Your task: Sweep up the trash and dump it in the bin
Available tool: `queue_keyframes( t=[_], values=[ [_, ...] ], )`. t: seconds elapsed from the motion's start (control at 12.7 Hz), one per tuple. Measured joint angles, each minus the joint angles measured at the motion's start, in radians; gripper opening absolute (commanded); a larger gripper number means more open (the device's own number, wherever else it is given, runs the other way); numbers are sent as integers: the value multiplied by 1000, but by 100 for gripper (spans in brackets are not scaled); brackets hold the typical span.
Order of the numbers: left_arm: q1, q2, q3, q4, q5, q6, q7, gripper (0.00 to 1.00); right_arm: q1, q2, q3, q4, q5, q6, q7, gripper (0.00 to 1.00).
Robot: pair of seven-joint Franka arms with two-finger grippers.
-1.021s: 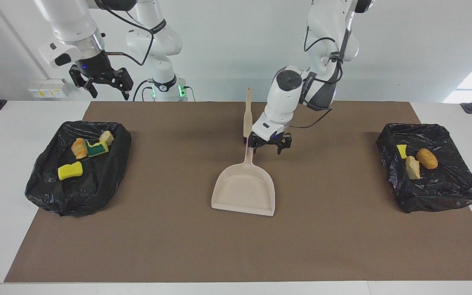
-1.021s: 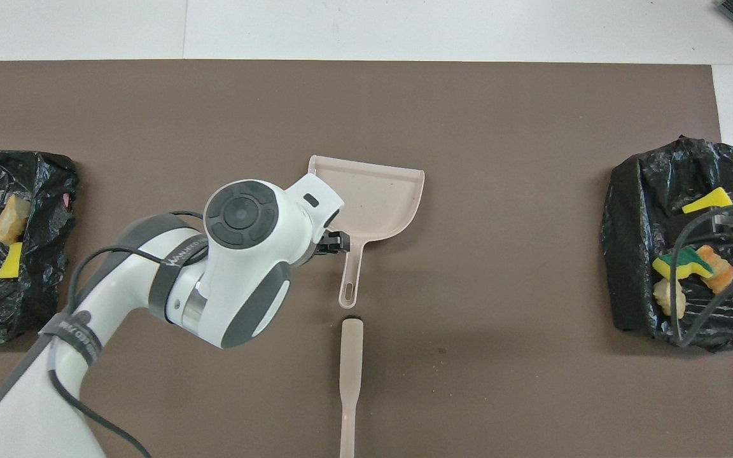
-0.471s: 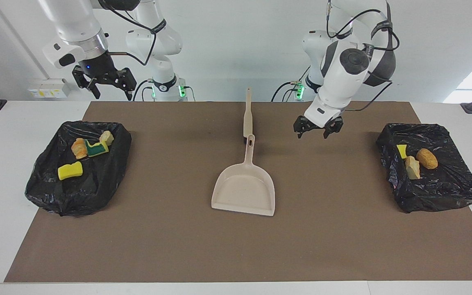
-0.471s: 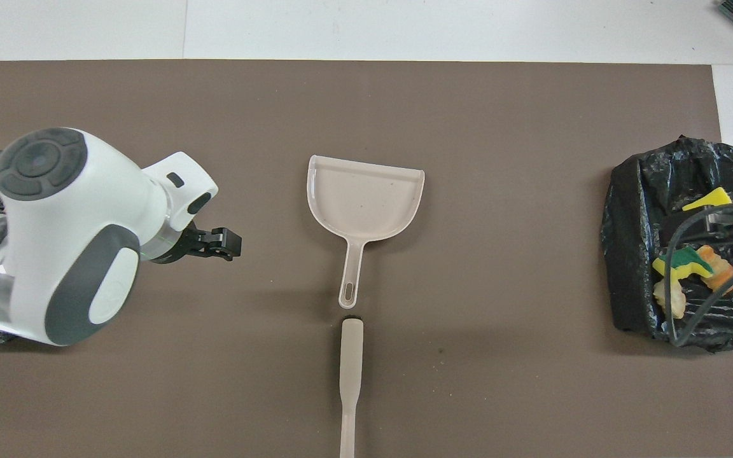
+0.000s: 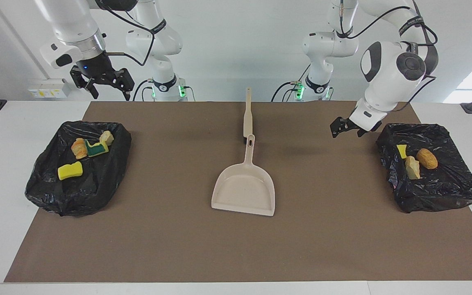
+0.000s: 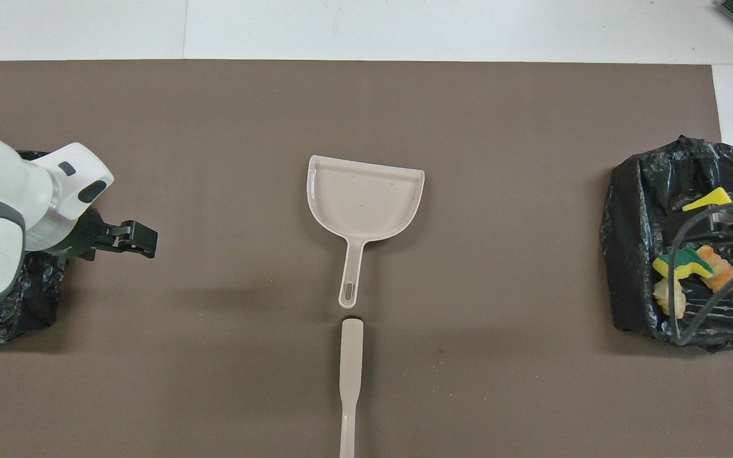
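Our two arms are glossy white, built of rounded, tube-like segments with dark grey panels set into the joints. The left arm (image 5: 387, 69) shows a round dark grey cap with concentric rings on the side of one joint, and black cables loop along its upper links, strapped down by a black band with white lettering. The right arm (image 5: 72, 24) ends in a shiny metal ring above a white wrist block with a dark oval mark; a small blue light glows just under it. Both grippers are black and angular. Green lights glow at our two bases.
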State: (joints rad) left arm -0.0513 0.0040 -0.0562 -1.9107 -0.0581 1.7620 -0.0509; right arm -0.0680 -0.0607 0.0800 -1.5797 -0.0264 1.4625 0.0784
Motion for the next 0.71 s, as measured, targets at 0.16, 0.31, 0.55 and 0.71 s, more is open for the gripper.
queue_keyframes(
  t=[0.16, 0.31, 0.55, 0.71],
  values=[
    [49, -9, 0, 1, 0, -1, 60, 100, 0, 0, 0, 0, 0, 2, 12, 100],
    [58, -28, -2, 13, 0, -1, 73, 100, 0, 0, 0, 0, 0, 4, 15, 100],
    [57, -75, -14, 65, 0, -25, 73, 100, 0, 0, 0, 0, 0, 23, 16, 100],
    [57, -107, -14, 116, 0, -100, 73, 100, 0, 1, 0, 0, 0, 24, 16, 100]
  ],
)
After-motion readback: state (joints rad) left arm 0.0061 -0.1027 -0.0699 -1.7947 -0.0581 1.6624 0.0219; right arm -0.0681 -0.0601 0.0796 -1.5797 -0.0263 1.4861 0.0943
